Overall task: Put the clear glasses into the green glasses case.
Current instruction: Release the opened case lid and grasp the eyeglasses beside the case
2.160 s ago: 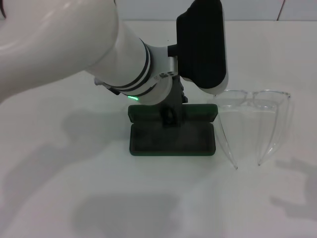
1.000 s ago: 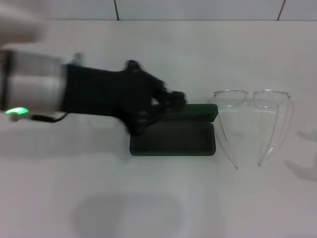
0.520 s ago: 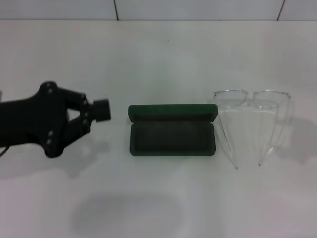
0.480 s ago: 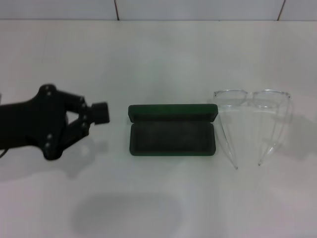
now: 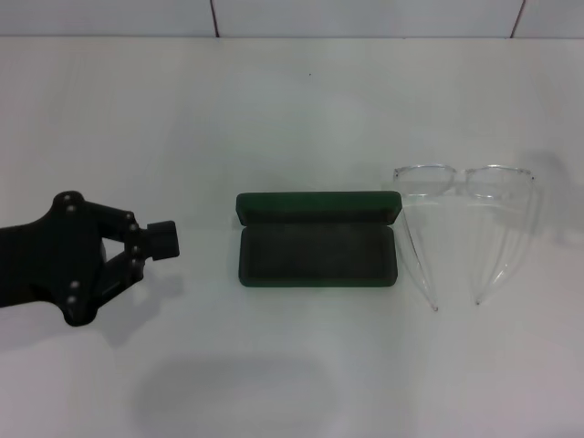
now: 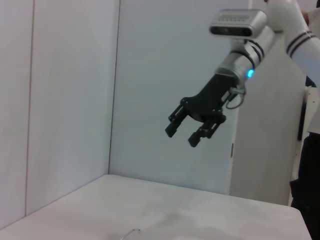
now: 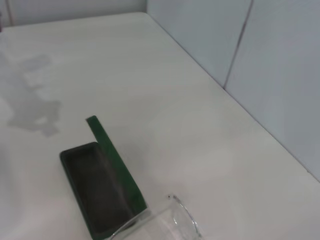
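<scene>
The green glasses case (image 5: 318,242) lies open in the middle of the table, its lid (image 5: 318,206) standing up at the far side and the dark lining bare. The clear glasses (image 5: 465,228) rest just right of it, arms unfolded and pointing toward me. My left gripper (image 5: 164,239) hovers left of the case, apart from it, fingertips together and holding nothing. My right gripper (image 6: 183,133) shows only in the left wrist view, raised high above the table with its fingers spread. The right wrist view looks down on the case (image 7: 100,187) and part of the glasses (image 7: 167,220).
The white table (image 5: 301,100) meets a tiled wall at the far side. Pale wall panels (image 7: 260,65) run along the table's edge in the right wrist view.
My left arm has pulled away from the case's lid, going left and toward me. The case stays open and the glasses have not moved.
</scene>
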Available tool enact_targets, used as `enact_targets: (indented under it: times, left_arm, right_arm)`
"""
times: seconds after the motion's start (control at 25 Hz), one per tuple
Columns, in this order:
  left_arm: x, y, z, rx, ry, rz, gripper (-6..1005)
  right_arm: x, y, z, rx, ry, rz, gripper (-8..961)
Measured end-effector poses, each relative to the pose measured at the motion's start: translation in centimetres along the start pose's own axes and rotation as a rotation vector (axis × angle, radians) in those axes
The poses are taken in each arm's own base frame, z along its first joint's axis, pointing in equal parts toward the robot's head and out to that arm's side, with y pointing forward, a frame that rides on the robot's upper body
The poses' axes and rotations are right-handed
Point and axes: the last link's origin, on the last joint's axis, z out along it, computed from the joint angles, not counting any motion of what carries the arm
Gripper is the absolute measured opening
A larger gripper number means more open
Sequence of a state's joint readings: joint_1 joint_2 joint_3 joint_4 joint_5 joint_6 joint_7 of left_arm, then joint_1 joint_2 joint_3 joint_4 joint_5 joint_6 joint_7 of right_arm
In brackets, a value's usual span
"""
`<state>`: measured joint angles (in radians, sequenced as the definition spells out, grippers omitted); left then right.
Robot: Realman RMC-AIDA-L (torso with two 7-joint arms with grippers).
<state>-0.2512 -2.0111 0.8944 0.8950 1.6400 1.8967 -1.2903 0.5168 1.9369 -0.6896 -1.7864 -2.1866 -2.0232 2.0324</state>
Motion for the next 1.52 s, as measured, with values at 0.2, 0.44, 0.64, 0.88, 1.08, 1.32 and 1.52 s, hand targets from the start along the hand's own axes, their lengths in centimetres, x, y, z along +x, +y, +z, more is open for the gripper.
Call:
enact_targets:
  times: [0.2, 0.44, 0.64, 0.88, 1.08, 1.32, 1.52]
  left_arm:
    - [-0.2, 0.1, -0.1, 0.002, 0.002, 0.005, 36]
    - [-0.2, 0.0, -0.2, 0.018, 0.008, 0.006, 37]
    - [-0.7, 0.1, -0.4, 0.045, 0.022, 0.011, 37]
    - [-1.1, 0.2, -0.3, 0.049, 0.041, 0.012, 37]
    - [-1.2, 0.1, 0.2, 0.042, 0.055, 0.013, 37]
    - [-1.2, -0.1, 0.6, 0.054, 0.085, 0.032, 37]
    - [-1.5, -0.2, 1.1, 0.051, 0.107, 0.028, 37]
  right_arm:
    - [-1.8, -0.1, 2.0, -0.002, 0.160, -0.046, 560]
    - [-3.8, 0.3, 4.3, -0.046, 0.220, -0.163, 533]
    - [-4.8, 0.2, 6.6, -0.025, 0.324, -0.179, 501]
    - [-4.4, 0.0, 9.0, -0.097, 0.459, -0.171, 444]
    - [-4.5, -0.7, 11.4, -0.106, 0.433, -0.253, 432]
    - [-5.3, -1.9, 14.8, -0.131, 0.412, -0.300, 426]
    - [-5.3, -1.7, 17.5, -0.178, 0.419, -0.312, 449]
